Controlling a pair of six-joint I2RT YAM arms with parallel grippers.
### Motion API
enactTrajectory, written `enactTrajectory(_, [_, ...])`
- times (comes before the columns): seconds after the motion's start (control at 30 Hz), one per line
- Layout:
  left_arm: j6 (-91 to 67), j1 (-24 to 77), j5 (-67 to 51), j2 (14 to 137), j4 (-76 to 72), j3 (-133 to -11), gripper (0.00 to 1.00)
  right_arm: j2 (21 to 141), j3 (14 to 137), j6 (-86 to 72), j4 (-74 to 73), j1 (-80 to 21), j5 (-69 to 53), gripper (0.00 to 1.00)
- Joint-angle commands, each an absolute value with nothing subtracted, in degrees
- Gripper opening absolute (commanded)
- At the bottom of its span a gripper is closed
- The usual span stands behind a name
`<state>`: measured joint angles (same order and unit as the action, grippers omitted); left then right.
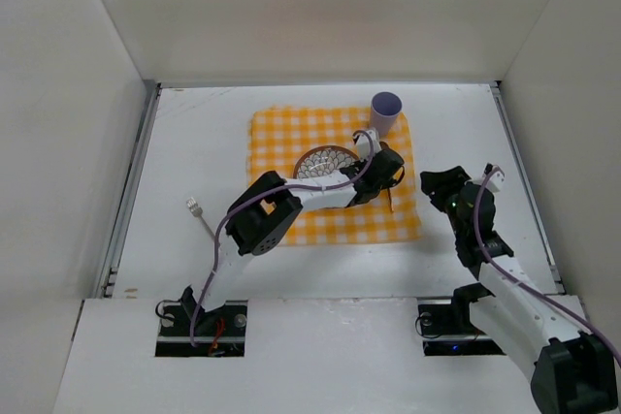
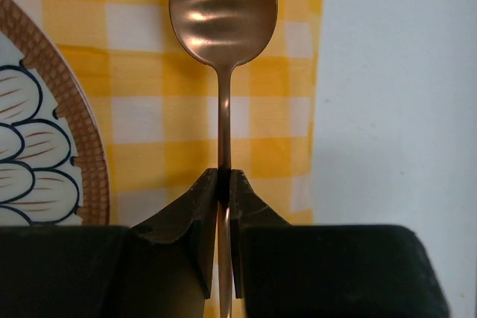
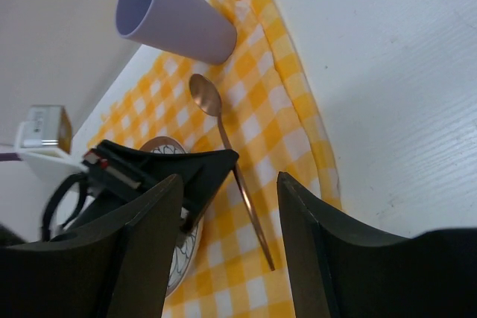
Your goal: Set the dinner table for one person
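Recorded for the spoon [image 2: 223, 13]: polished copper-toned metal, glossy, streaked with highlights across the bowl. For the checked cloth [image 2: 276, 124]: woven fabric, matt, soft (weave too fine to make out). For the plate [image 2: 83, 124]: glazed, smooth, faintly shiny. For the cup [image 3: 175, 16]: lilac, smooth, satin, plastic by its look. For the dinner table [image 2: 395, 94]: white, matt, finely scratched. For the left gripper [image 2: 225, 184]: black, matt, moulded plastic.

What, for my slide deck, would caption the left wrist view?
Left gripper shut on a copper spoon, over the yellow checked cloth, just right of a patterned plate.
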<state>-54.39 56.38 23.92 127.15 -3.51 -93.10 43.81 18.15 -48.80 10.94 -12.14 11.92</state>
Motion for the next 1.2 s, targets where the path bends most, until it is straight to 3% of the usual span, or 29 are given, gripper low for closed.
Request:
enactTrajectory(0.0, [-57.1,56.0,23.4,127.0,-4.6,-97.0,0.05,45.1,18.4,-49.3,12.7,-12.0,11.1,0.59])
enactTrajectory(0.17, [-58.2,55.8,23.0,128.5,-4.3,-96.6,0.07,46.0,18.7,-49.1,13.2,-12.2,11.0,0.59])
enactTrajectory(0.5, [-54.3,56.0,21.5,124.3,-4.2,-94.1,0.33,46.1,18.7,-49.0,13.6,-12.5,10.5,0.59])
enactTrajectory(0.73, [-44.4,57.5,27.1,102.6,-8.9,-76.9,0.36,46.8,19.1,-48.7,14.0,-13.6,10.5,0.57])
enactTrajectory(0.8, [-42.7,56.6,31.4,93.6,-9.7,-68.0,0.37,46.8,19.2,-48.3,14.0,-14.3,11.0,0.47])
enactTrajectory(0.87, [-42.1,54.2,33.8,86.0,-8.5,-60.1,0.38,46.2,19.0,-48.2,14.4,-14.5,11.1,0.28])
enactTrajectory(0.93, [-42.5,50.2,35.3,78.1,-5.0,-52.1,0.36,46.2,19.1,-47.9,15.0,-15.3,10.2,0.19])
enactTrajectory(1.17, [-46.6,29.3,37.2,54.7,15.5,-31.7,0.34,51.1,21.2,-45.9,17.0,-20.5,9.8,0.24])
